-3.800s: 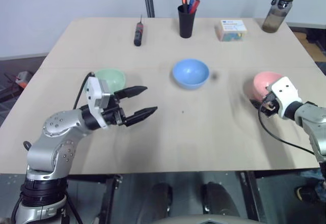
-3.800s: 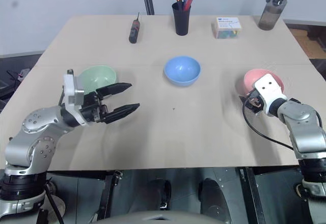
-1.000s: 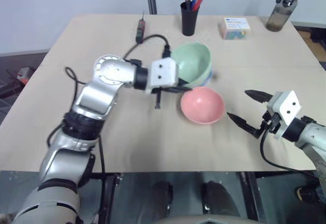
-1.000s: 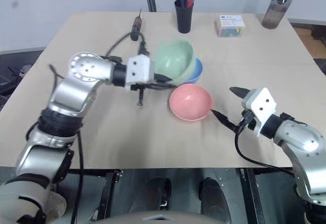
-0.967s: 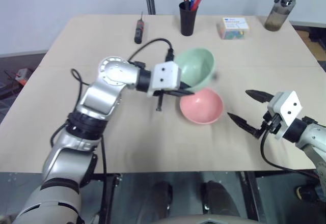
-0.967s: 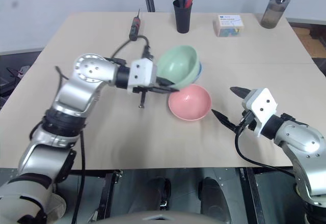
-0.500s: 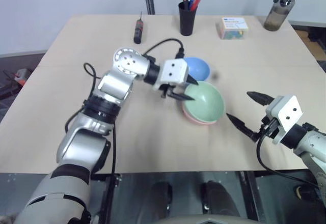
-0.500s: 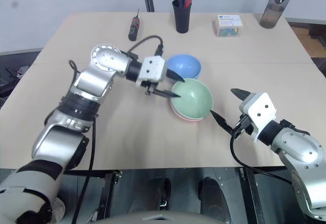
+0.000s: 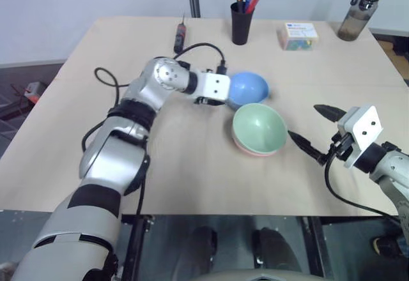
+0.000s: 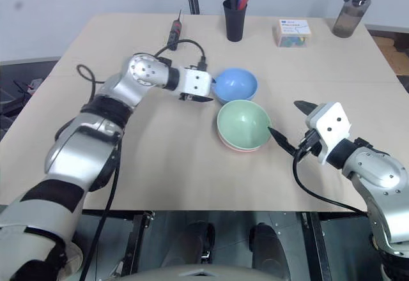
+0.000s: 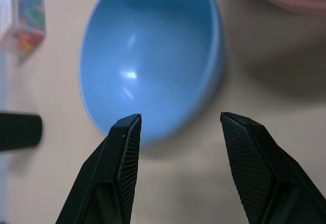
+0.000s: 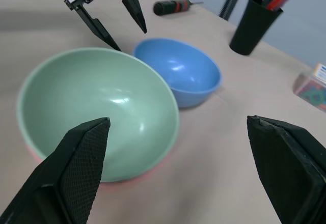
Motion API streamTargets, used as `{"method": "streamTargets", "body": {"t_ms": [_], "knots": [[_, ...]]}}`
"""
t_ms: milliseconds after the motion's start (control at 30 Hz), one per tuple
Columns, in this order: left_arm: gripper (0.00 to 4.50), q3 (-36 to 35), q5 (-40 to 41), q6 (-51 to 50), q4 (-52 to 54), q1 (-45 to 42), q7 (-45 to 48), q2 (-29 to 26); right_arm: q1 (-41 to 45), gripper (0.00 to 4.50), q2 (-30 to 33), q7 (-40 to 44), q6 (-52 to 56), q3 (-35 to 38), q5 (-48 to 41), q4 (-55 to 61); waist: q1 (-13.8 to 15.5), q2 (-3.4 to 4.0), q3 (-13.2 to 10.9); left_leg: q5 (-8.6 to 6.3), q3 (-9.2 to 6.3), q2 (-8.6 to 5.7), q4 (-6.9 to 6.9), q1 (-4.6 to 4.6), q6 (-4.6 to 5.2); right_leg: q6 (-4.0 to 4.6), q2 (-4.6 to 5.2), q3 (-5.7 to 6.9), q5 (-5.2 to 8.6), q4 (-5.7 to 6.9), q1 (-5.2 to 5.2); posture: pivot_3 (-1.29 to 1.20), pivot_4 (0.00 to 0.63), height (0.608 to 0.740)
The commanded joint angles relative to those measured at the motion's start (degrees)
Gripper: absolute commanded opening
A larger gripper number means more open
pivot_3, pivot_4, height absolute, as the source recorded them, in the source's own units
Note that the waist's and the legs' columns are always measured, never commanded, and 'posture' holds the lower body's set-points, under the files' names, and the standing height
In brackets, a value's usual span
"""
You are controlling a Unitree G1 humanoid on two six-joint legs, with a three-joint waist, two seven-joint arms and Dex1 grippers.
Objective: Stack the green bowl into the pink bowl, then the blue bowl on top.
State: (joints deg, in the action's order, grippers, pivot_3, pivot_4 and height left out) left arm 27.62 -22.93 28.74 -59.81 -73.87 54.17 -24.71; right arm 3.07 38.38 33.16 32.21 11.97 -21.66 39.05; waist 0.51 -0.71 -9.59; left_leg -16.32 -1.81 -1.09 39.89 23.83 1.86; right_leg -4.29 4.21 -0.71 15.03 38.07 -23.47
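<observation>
Jaws of our left gripper stood parted and empty, the blue bowl just right of them at frame centre. Our right gripper, spread wide and empty, sat just right of the green bowl nested in the pink bowl.

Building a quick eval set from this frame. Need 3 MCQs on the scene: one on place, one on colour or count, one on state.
1. Where is the green bowl?
A. nested in the pink bowl
B. inside the blue bowl
C. upside down by the pen cup

2. How many bowls are on the table?
A. two
B. three
C. four

3. How is the left claw?
A. shut on the green bowl
B. open, empty, at the blue bowl
C. shut on a pen

Key: 1 A, a pink rim shows under the green bowl. 2 B, green, pink and blue. 3 B, the left wrist view shows parted fingers holding nothing, the blue bowl just ahead.
</observation>
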Motion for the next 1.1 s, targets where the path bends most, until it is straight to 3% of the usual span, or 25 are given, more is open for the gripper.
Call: {"method": "streamTargets", "body": {"t_ms": [33, 133, 233, 300, 400, 567, 767, 1033, 1100], "knots": [[2.62, 2.7, -5.3, 4.3, -4.6, -2.9, -6.5, 1.7, 0.6, 4.50, 0.7, -0.6, -0.4, 0.9, 0.2, 1.7, -0.1, 0.00, 0.0, 0.00, 0.00, 0.00, 0.00, 0.00, 0.00, 0.00, 0.00, 0.00, 0.00, 0.00, 0.00, 0.00, 0.150, 0.740], [1.93, 3.2, -6.4, 5.5, -7.5, -3.8, -7.8, 3.4, 0.2, 4.50, 0.7, -0.9, -0.1, 0.9, 0.4, 2.5, -0.6, 0.00, 0.0, 0.00, 0.00, 0.00, 0.00, 0.00, 0.00, 0.00, -0.01, -0.02, 0.00, 0.02, -0.01, 0.00, 0.150, 0.740], [0.61, 3.1, -6.7, 6.6, -8.9, -4.5, -7.9, 4.1, -0.6, 4.50, 0.7, -1.4, 0.6, 1.4, 0.3, 3.6, -0.9, 0.00, 0.0, 0.00, 0.00, 0.00, 0.00, 0.00, 0.00, 0.00, 0.00, -0.01, 0.00, 0.03, -0.01, 0.00, 0.150, 0.740], [0.06, 2.8, -6.7, 6.8, -9.4, -4.8, -8.0, 4.3, -1.1, 4.50, 0.7, -1.5, 0.7, 1.8, 0.3, 3.9, -1.0, 0.00, 0.0, 0.00, 0.00, 0.00, 0.00, 0.00, 0.00, 0.00, 0.00, -0.01, 0.00, 0.03, -0.01, 0.00, 0.150, 0.740], [0.06, -0.3, -2.4, 7.7, -8.8, -4.9, -3.1, 4.2, -1.8, 4.50, 0.7, -1.7, 0.6, 2.3, 0.5, 3.9, -1.0, 0.00, 0.0, 0.00, 0.00, 0.00, 0.01, 0.00, 0.00, 0.00, 0.01, -0.01, 0.00, 0.04, -0.01, 0.00, 0.150, 0.740], [0.06, -7.7, 10.0, 7.5, -2.9, -5.3, 14.1, 2.6, -4.2, 4.50, 0.6, -1.1, -0.3, 4.0, 0.4, 4.3, -1.1, 0.00, 0.0, 0.00, -0.01, 0.01, 0.02, 0.01, -0.01, 0.00, 0.00, 0.00, 0.00, 0.04, -0.01, 0.00, 0.150, 0.740], [0.06, -10.5, 23.2, -1.6, 13.1, -3.8, 35.8, -2.0, -12.9, 4.50, 0.4, 3.1, -3.9, 11.2, -1.8, 6.2, -1.2, 0.01, 0.0, 0.00, 0.01, 0.03, 0.04, -0.01, 0.00, 0.00, 0.00, -0.03, 0.00, 0.05, 0.01, 0.00, 0.150, 0.740], [0.06, -2.9, 34.3, -9.0, 30.4, 2.9, 38.3, -6.7, -22.0, 4.50, -0.9, 7.0, -8.8, 19.1, -4.8, 7.4, -1.2, 0.07, 0.0, -0.11, 0.01, 0.23, 0.24, -0.13, 0.19, 0.00, -0.03, -0.07, 0.00, 0.27, 0.10, 0.00, 0.150, 0.740], [0.84, -1.9, 35.4, -9.2, 31.2, 3.5, 38.3, -7.0, -21.9, 4.50, -0.8, 6.7, -8.9, 18.8, -4.8, 7.4, -1.2, 0.07, 0.0, -0.13, 0.04, 0.23, 0.39, -0.13, 0.23, -0.01, -0.03, -0.11, 0.01, 0.43, 0.10, 0.00, 0.150, 0.740]]}}
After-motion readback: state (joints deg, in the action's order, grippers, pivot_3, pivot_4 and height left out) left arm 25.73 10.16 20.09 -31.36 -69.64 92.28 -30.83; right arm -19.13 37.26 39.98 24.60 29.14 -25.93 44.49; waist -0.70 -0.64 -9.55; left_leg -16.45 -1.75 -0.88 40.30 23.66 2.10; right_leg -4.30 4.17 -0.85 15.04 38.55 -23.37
